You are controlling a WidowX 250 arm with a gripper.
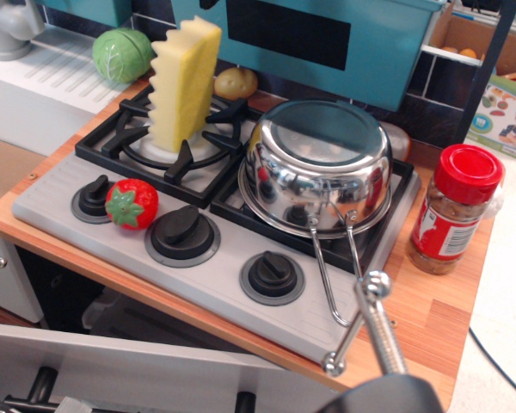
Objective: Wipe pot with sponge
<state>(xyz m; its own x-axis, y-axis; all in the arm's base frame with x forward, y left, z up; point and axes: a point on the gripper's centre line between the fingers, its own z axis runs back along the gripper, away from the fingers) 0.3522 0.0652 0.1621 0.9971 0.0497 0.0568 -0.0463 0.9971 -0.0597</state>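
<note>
The shiny steel pot (pixel 318 168) sits on the right burner of the toy stove (pixel 60 194), seemingly upside down with its flat base up and flared rim down. Its wire-loop handle (pixel 335 275) points toward the front edge. The pale-yellow sponge (pixel 185 82) stands upright on the left burner, zigzag edge to the left, apart from the pot. My gripper (pixel 374 344) shows only at the bottom right as a dark body with a metal rod, in front of the handle's end. Its fingers are not clear.
A red strawberry (pixel 132 203) lies by the left knob. A green cabbage (pixel 122 53) and a potato (pixel 236 83) lie behind the stove. A red-lidded spice jar (pixel 456 211) stands right of the pot. A teal box (pixel 327 39) hangs above.
</note>
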